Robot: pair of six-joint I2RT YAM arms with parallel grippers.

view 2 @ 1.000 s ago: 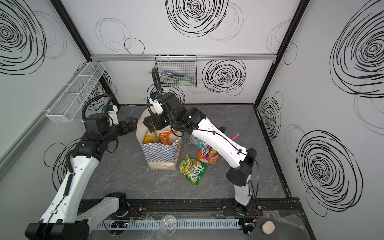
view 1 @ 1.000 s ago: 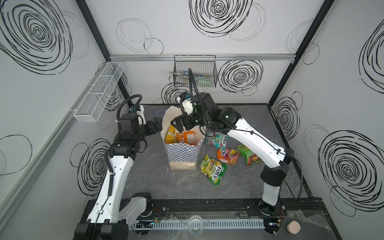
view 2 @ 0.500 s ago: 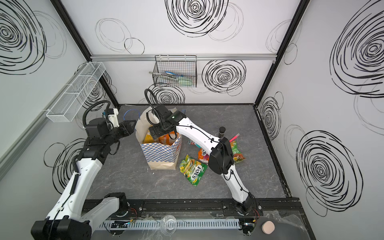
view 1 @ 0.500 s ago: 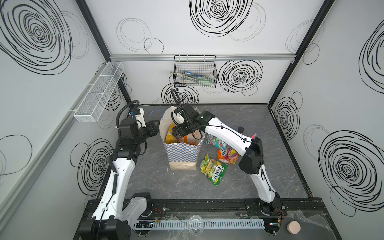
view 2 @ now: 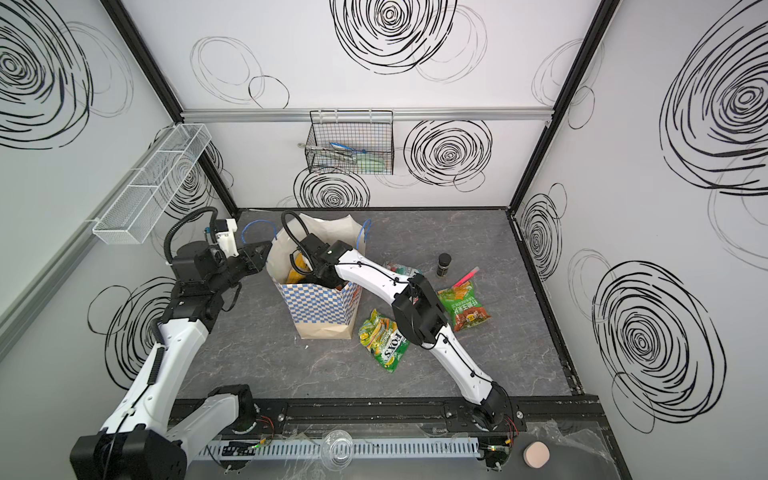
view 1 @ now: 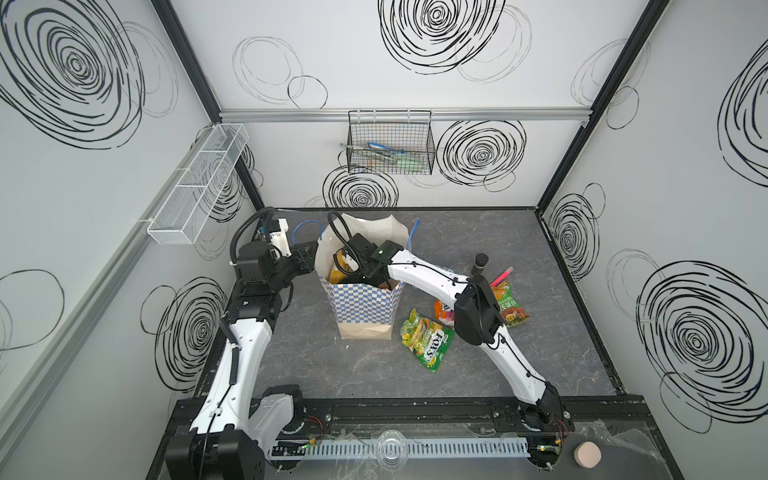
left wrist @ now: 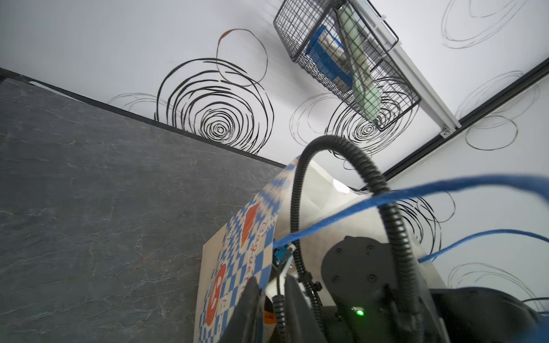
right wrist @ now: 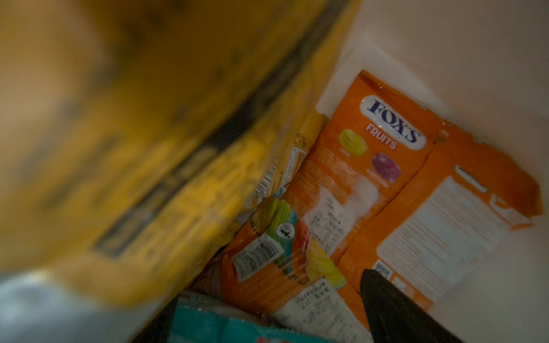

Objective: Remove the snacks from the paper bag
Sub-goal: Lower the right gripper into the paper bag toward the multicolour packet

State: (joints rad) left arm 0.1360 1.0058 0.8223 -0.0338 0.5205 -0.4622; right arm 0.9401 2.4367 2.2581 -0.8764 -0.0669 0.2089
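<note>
Black and hard, my right fingers [right wrist: 395,311] are spread wide deep inside the paper bag [view 1: 363,303], clasping nothing. Only one of them shows plainly; the other is partly hidden. Just beyond it leans a glossy, crinkled orange packet [right wrist: 371,154] lettered FOX'S FRUITS. A teal packet [right wrist: 214,326] lies beside it, and a yellow packet [right wrist: 148,148] is blurred too close to read. My left fingers [left wrist: 249,314] stand close together astride the bag's cream rim; whether they pinch the paper I cannot tell. Outside, a green packet [view 1: 426,343] lies flat on the grey marbled table [view 1: 332,395]. My right arm [view 1: 432,278] hides part of other packets.
</note>
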